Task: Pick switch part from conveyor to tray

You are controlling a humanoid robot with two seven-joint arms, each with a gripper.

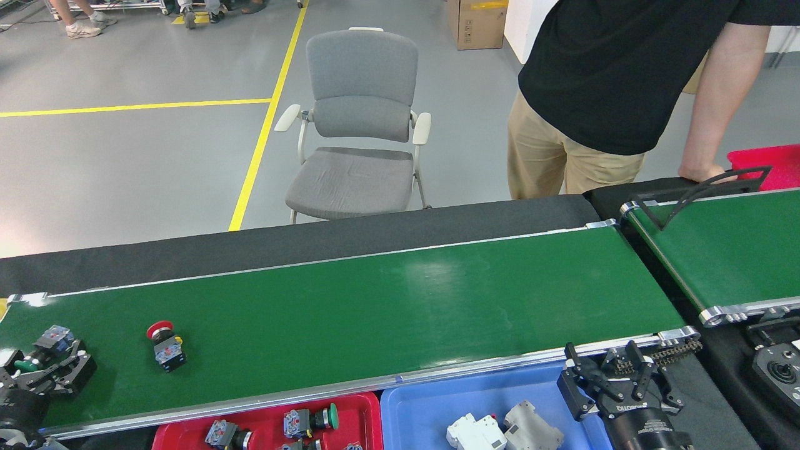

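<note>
On the dark-green conveyor (406, 306), a switch part with a red button (164, 345) lies at the left. Further left lies a green-button switch part (49, 347) with a grey-blue body. My left gripper (45, 370) stands open right at this part, its dark fingers (80, 369) spread on either side of it, and the green button end is partly hidden by them. My right gripper (609, 376) is open and empty over the right end of the blue tray (425, 406). A red tray (362, 412) below the belt holds several switch parts.
The blue tray holds white and grey parts (503, 431). A second green belt (737, 250) with a black wire guide adjoins at the right. A person (600, 94) leans on the table behind it. A grey chair (356, 137) stands beyond. A black controller (778, 372) sits far right.
</note>
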